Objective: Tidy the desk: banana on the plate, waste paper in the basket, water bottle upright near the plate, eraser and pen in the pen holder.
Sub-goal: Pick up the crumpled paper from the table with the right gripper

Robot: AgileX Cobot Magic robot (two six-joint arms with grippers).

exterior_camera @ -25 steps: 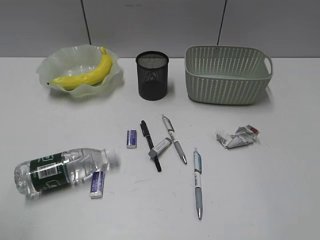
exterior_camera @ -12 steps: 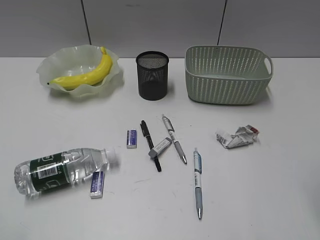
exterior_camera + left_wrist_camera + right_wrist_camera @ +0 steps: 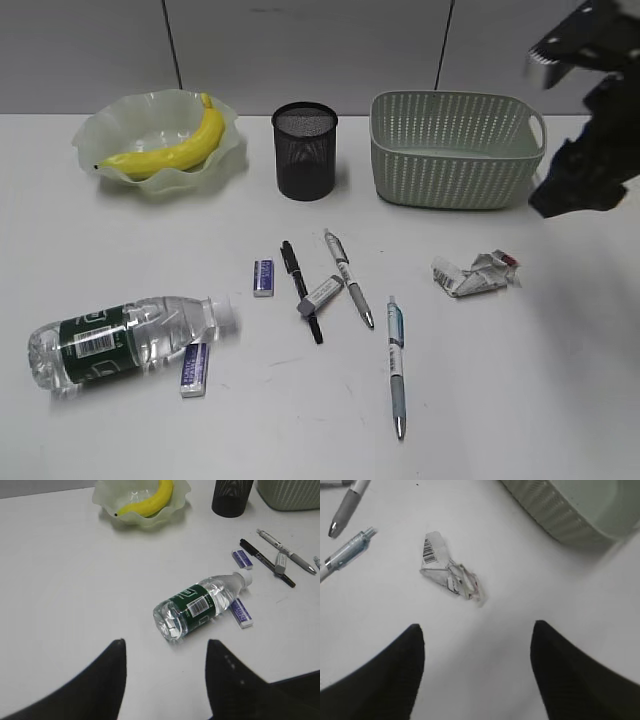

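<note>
The right arm [image 3: 585, 120] has just come into the exterior view at the far right; half a second ago it was not there. I judge that the waste paper [image 3: 476, 273] is the next thing to be taken. It lies on the bench [image 3: 520, 400], near the basket [image 3: 455, 150]. The right claw [image 3: 475, 645] hangs over it, spread wide and empty. The left claw [image 3: 165, 660] is also wide, short of the lying bottle [image 3: 200, 606]. The banana [image 3: 175, 145] is already in the plate [image 3: 105, 125].

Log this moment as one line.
banana in plate | bottle lying | paper on desk, right tool open above | left tool open
</note>
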